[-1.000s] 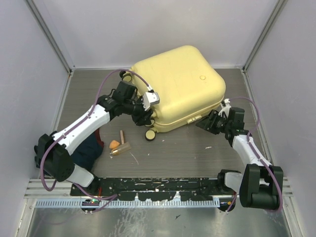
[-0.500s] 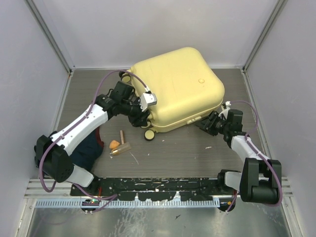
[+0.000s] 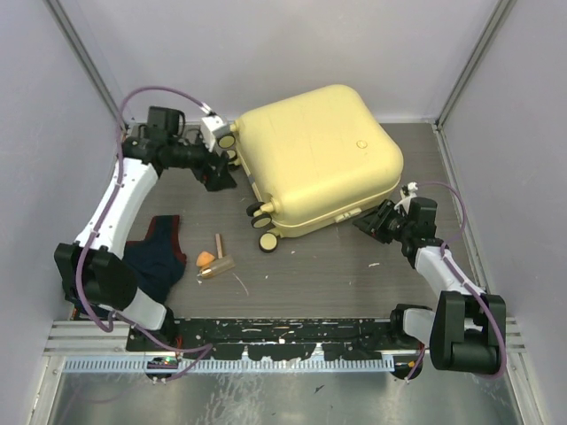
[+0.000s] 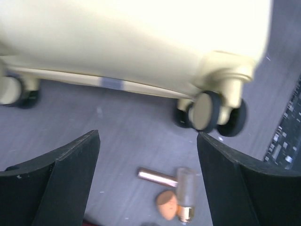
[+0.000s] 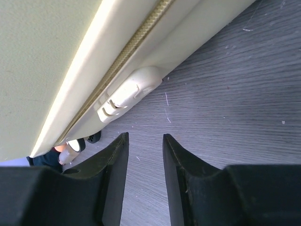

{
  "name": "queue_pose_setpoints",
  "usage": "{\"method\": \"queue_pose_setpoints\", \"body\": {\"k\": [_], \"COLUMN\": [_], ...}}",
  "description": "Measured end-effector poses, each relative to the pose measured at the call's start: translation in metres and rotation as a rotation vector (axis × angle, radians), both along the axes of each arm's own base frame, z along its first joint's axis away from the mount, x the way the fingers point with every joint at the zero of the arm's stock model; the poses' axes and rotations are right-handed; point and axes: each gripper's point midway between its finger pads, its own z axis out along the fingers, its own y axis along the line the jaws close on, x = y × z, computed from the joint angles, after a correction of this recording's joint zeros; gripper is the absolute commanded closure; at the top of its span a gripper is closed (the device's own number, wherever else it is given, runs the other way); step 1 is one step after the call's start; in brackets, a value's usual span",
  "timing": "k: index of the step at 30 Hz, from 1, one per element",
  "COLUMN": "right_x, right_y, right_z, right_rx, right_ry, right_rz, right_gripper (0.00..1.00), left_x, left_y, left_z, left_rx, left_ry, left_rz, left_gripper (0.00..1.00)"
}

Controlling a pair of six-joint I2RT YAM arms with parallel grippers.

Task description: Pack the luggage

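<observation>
1. Lying flat and shut on the table [image 3: 310,288], toward the rear wall, the suitcase [image 3: 319,155] is listed with its zip seam closed along the visible edge. Packing is judged impossible until the lid is opened.
2. Left gripper [image 3: 221,174]: positioned at the suitcase's left side, just beside the wheels [image 4: 207,109] and apart from the shell. Its fingers are spread wide, with nothing between them. The posture is judged suited to taking or pushing that wheeled edge.
3. Right gripper [image 3: 368,221]: placed low at the near right edge, pointed along the seam toward the side handle [image 5: 129,94]. Its fingers are set a narrow gap apart and nothing is gripped. The position is judged useful for steadying or lifting that edge.
4. Loose items, presumably meant to be packed:
   - A dark garment [image 3: 155,257] is seen beside the left arm.
   - An orange sponge [image 3: 205,258], a small bottle [image 3: 218,266] and a slim tube [image 3: 219,243] are clustered in front of the wheels, well apart from both grippers.
5. Risk noted: the rounded shell on wheels is judged likely to slide when pushed from one side only. This may be why it is flanked by both arms.
</observation>
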Motion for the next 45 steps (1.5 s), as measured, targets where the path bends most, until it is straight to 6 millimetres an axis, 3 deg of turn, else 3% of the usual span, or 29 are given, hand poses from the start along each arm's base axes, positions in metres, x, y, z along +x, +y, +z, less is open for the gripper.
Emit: {"method": "queue_pose_setpoints", "body": {"k": [3,5,14,20,22,26,33,37,40,41,45], "right_x": [-0.002,-0.004,-0.006,-0.007,-0.008,-0.007,-0.002,0.004,0.013,0.017,0.027], "right_y": [-0.001,-0.001,-0.002,-0.002,-0.002,-0.003,-0.004,-0.006,-0.007,-0.007,-0.012], "right_z": [-0.004,-0.006,-0.009,-0.011,-0.011,-0.012,-0.019,-0.024,-0.024,-0.023,-0.026], "right_rx": [-0.003,-0.005,-0.007,-0.007,-0.007,-0.01,-0.007,-0.005,-0.006,-0.006,-0.023], "right_ry": [0.013,0.023,0.038,0.047,0.05,0.052,0.064,0.079,0.077,0.075,0.097], "right_rz": [-0.007,-0.01,-0.013,-0.014,-0.014,-0.019,-0.034,-0.042,-0.045,-0.045,-0.046], "right_gripper": [0.6,0.6,0.6,0.6,0.6,0.6,0.61,0.62,0.63,0.63,0.64], "left_x": [0.036,0.061,0.175,0.208,0.219,0.224,0.214,0.205,0.184,0.178,0.152], "left_y": [0.024,0.036,0.077,0.077,0.072,0.06,0.047,0.049,0.051,0.051,0.052], "left_z": [0.02,0.019,-0.04,-0.057,-0.055,-0.054,-0.054,-0.055,-0.063,-0.055,-0.056], "left_rx": [-0.012,0.008,0.172,0.174,0.151,0.097,0.047,0.04,0.044,0.043,0.059], "left_ry": [-0.07,-0.103,-0.143,-0.176,-0.196,-0.201,-0.21,-0.222,-0.186,-0.194,-0.162], "left_rz": [0.08,0.12,0.218,0.181,0.161,0.112,0.02,0.01,0.015,0.016,0.04], "left_gripper": [0.13,0.13,0.09,0.12,0.2,0.43,0.84,0.92,0.94,0.95,0.94]}}
